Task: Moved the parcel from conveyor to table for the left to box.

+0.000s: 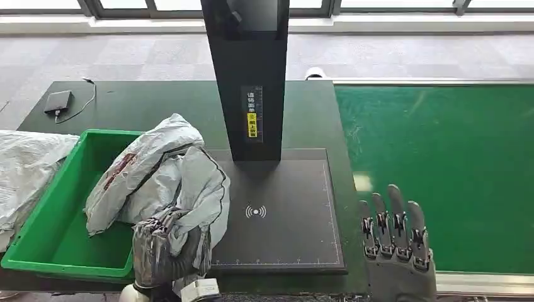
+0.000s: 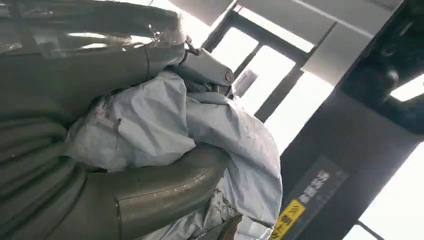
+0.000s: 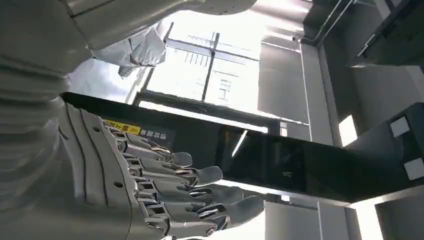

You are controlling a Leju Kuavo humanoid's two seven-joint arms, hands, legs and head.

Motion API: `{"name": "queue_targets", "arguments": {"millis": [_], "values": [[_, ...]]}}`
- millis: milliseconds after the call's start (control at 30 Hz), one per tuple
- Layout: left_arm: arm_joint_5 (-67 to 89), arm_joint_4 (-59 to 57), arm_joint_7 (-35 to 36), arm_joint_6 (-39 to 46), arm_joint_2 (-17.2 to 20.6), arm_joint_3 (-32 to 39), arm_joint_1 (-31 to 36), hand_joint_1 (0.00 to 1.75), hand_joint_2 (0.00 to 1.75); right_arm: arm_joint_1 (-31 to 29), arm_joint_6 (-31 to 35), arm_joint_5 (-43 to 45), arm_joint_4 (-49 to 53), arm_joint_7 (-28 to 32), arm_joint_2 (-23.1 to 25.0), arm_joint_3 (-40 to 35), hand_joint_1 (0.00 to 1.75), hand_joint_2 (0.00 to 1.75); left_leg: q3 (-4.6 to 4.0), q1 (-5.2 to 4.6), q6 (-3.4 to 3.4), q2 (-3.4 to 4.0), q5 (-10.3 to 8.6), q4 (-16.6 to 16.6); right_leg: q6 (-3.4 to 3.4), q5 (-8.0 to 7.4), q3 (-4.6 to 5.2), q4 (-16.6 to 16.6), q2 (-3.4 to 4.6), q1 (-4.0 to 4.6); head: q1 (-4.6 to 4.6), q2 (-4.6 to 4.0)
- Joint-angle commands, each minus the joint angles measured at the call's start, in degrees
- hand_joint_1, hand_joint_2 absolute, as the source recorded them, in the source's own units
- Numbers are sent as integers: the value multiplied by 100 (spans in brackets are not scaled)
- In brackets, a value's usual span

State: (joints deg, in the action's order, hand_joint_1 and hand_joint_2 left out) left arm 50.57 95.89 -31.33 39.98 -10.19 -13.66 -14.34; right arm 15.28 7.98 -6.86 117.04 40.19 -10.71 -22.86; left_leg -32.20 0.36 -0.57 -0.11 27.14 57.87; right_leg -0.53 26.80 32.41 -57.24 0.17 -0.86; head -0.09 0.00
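Parcel (image 1: 165, 182), a crumpled grey mailer, was gripped by the left hand (image 1: 165, 248) at its near end and was held up, its long axis running away from that hand and leftward over the rim of the green bin (image 1: 56, 207). Part of it overhung the black scan pad (image 1: 283, 207) beside the post (image 1: 250, 75). The right hand (image 1: 395, 242) stood well apart, fingers extended and holding nothing, over the conveyor (image 1: 441, 163) edge. The left hand was judged nearer; the bin lay directly left of its grip.
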Motion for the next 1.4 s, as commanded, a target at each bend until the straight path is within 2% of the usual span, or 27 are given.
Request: {"name": "queue_targets", "arguments": {"millis": [33, 133, 167, 233, 267, 500, 567, 600, 800, 833, 967, 1067, 1100, 1133, 1167, 1200, 1233, 1333, 1400], "values": [[-434, 2528, -867, 2, 421, -232, -620, 175, 175, 509, 506, 79, 391, -19, -442, -367, 0, 175, -14, 8, -1, 4, 9, 12, 4, 5, 13, -6, 3, 10, 0, -2], [-905, 3173, -867, 2, 731, -334, -336, 175, 175, 357, 411, 190, 295, -19, -431, -435, 0, 175, -10, 5, -2, 3, 8, 4, 7, 6, 10, -4, 1, 6, 0, 0], [-1468, 3724, -867, 2, 594, 121, 45, 175, 175, 202, -59, 360, 172, -19, -283, -298, 0, 175, -15, 7, -3, 3, 8, 8, 6, 4, 12, -4, 2, 8, 2, 0], [-2996, 3746, -867, 2, 747, 1034, 265, 175, 175, 61, -688, 469, -38, -19, 39, 36, 0, 175, -23, 9, -5, 2, 3, 10, 8, 2, 21, -8, 0, 11, 0, 0], [-3554, 3649, -867, 2, 1143, 1422, 373, 175, 175, -10, -750, 479, -119, -19, 89, 82, 0, 175, -17, 7, -7, 7, 2, 5, 6, 0, 20, -7, 7, 8, 0, 0], [-3554, 3649, -867, 2, 1143, 1422, 373, 175, 175, -10, -750, 479, -119, -19, 89, 82, 0, 175, -41, 10, -15, 5, 2, -9, 17, 5, 1, 8, 2, 26, 2, -2], [-3554, 3649, -867, 2, 1143, 1422, 373, 175, 175, -10, -750, 479, -119, -19, 89, 82, 0, 175, 7, 12, -14, -7, -11, -19, 14, 6, -2, 12, -12, 20, 2, 0], [-4074, 3622, -867, 2, 1248, 1743, 393, 175, 175, 57, -859, 493, -92, -19, 131, 172, 0, 175, 13, 18, -17, 2, -8, -9, 17, 5, -11, 0, -2, 18, 0, 0], [-4289, 3583, -867, 2, 1287, 1803, 370, 175, 175, 62, -889, 505, -113, -19, 157, 207, 0, 175, 13, 18, -16, 3, -9, -11, 17, 4, -12, 2, -2, 18, 0, -2], [-6939, 2081, -867, -4131, 97, 6128, 1469, 175, 175, 191, -1223, 458, -168, -19, 400, 616, 0, 175, 14, 24, -18, 6, -5, -8, 17, 2, -15, 4, 2, 23, 0, 0], [-6751, 1719, -867, -4383, 114, 6473, 1818, 175, 175, 268, -1224, 513, -178, -19, 408, 650, 0, 175, 12, 15, -20, -1, -23, -27, 20, -10, -11, 16, -7, 21, 2, -2], [-6041, 1514, -867, -4081, 149, 6410, 2032, 175, 175, 210, -1290, 495, -257, -19, 484, 658, 0, 175, 12, 15, -27, 18, -23, -22, 27, -14, 3, 10, 11, 21, 0, 0], [-5616, 1389, -867, -3871, 227, 6278, 2051, 175, 175, 203, -1300, 477, -267, -19, 504, 641, 0, 175, 11, 15, -27, 18, -20, -17, 27, -12, 2, 6, 8, 21, 2, 0], [-4293, 926, 13, -3687, 632, 5956, 2016, 175, 175, 181, -1443, 495, -355, -19, 522, 621, 0, 175, 10, 16, -27, 7, -25, -23, 27, -13, -3, 11, -4, 22, 0, 0], [-3179, 315, 435, -3219, 756, 5735, 2374, 175, 175, 104, -1634, 500, -476, -19, 589, 660, 0, 175, 16, 14, -28, 6, -20, -18, 27, -8, -6, 4, -3, 21, 0, 0], [-3179, 315, 435, -3219, 756, 5735, 2374, 175, 175, 104, -1634, 500, -476, -19, 589, 660, 0, 175, 13, 14, -28, -7, -28, -23, 28, -11, -6, 9, -17, 21, 0, 0], [-2820, -547, 544, -3033, 1010, 5681, 2563, 175, 175, -49, -1796, 497, -637, -19, 651, 703, 0, 175, 14, 16, -28, -22, -40, -36, 31, -18, -11, 23, -33, 24, 0, 0], [-1855, -1359, 761, -2713, 1243, 5590, 2434, 175, 175, -275, -1992, 469, -826, -19, 719, 791, 0, 175, 21, 11, -30, -32, -51, -48, 31, -23, -12, 26, -38, 18, 7, 0], [-1468, -1628, 866, -2668, 1298, 5492, 2304, 175, 175, -365, -2050, 424, -933, -19, 779, 857, 0, 175, 9, 18, -34, 8, -34, -27, 33, -26, 1, 12, 1, 25, 0, 0]]}}
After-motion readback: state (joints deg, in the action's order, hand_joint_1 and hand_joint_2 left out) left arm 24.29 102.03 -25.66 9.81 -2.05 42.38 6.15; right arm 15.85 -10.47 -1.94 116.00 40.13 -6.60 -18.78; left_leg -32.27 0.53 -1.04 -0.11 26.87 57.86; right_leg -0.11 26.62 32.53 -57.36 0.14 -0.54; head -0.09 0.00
